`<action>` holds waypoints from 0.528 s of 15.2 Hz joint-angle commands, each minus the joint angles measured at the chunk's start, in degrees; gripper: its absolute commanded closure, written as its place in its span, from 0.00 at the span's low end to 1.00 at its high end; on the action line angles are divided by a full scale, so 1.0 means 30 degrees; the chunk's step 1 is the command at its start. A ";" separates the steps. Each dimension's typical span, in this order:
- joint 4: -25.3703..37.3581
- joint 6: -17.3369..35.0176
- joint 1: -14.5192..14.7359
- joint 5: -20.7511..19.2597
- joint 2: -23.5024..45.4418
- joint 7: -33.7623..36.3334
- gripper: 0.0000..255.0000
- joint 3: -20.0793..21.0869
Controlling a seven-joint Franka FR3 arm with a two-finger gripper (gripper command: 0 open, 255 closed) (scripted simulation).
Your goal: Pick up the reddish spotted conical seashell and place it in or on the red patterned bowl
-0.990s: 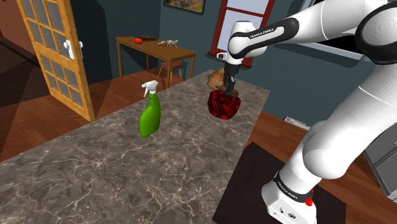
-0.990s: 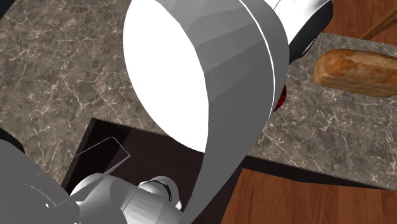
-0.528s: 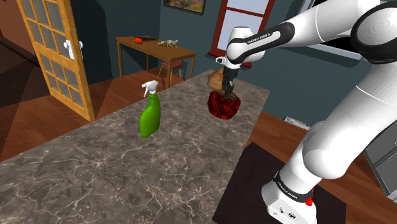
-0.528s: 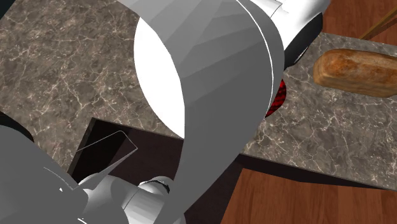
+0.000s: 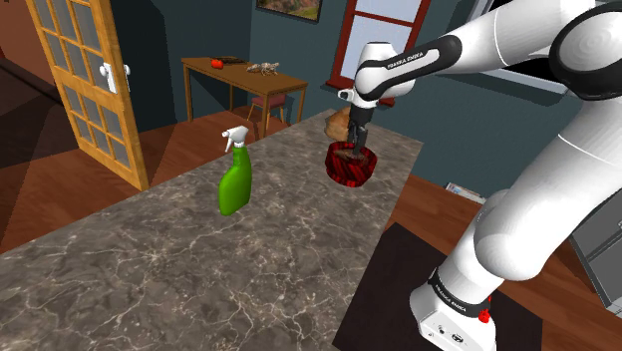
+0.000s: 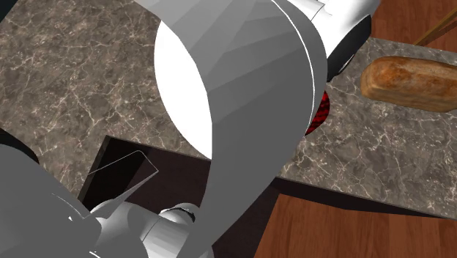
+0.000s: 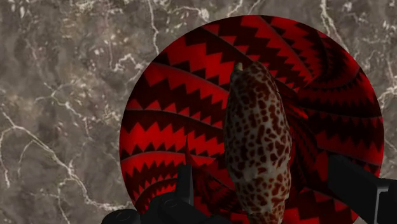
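Half a second ago the shoulder view showed only red and black in the bowl's mouth under the fingers. Now a brown speckled patch lies there: the shell [image 5: 348, 156] rests inside the bowl [image 5: 351, 172]. The arm [image 5: 518, 130] holds the same pose as it did then, and the second exterior view is unchanged.

The end effector [image 5: 356, 141] hangs just above the bowl, released. In the wrist view its black fingers [image 7: 185, 183] stand wide apart on either side of the shell [image 7: 257, 146], and neither touches it. The shell is a long tapering cone, cream and closely dappled with reddish-brown spots, lying on its side with its narrow tip pointing away from the end effector [image 7: 262, 175]. The bowl [image 7: 172, 121] is round, with red and black zigzag bands spiralling across its inside.

The bowl stands near the far end of the desk [image 5: 199, 269], close to the edge on the stand's side. The desk top is grey-brown veined marble. A crusty brown loaf [image 5: 337, 124] lies just beyond the bowl, toward the far corner. A green spray bottle [image 5: 235, 182] with a white trigger head stands upright well apart, toward the middle.
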 commanded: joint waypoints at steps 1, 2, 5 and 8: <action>0.0000 0.0000 0.0000 0.0000 0.0000 0.0000 0.00 0.0000; 0.0004 0.0001 -0.0001 0.0002 0.0007 -0.0003 0.00 -0.0002; 0.1237 -0.1959 0.0081 -0.0106 -0.0735 0.0116 0.00 0.0164; 0.1595 -0.2470 0.0102 -0.0120 -0.0891 0.0137 0.00 0.0210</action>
